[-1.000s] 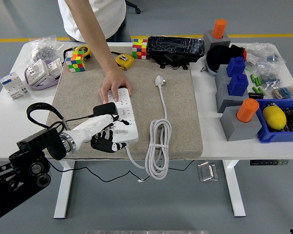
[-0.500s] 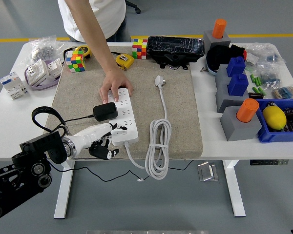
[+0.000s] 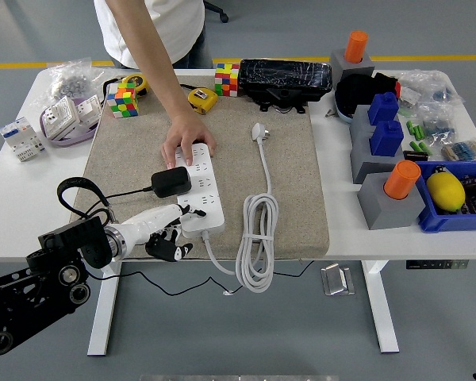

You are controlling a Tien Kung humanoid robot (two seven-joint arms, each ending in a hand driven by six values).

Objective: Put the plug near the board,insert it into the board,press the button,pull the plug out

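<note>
On beige felt mat, black square plug sits in white power strip; left hand beside it, fingers loose, empty; button press & pull-out prob. left.

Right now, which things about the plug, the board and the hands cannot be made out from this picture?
Head view only:
- Black plug adapter on white power strip: its pins are hidden underneath, so seating is unclear.
- Strip's far end: covered by the person's hand.
- The button: too small.
- Robot's left hand: fingertip contact is unclear.
</note>
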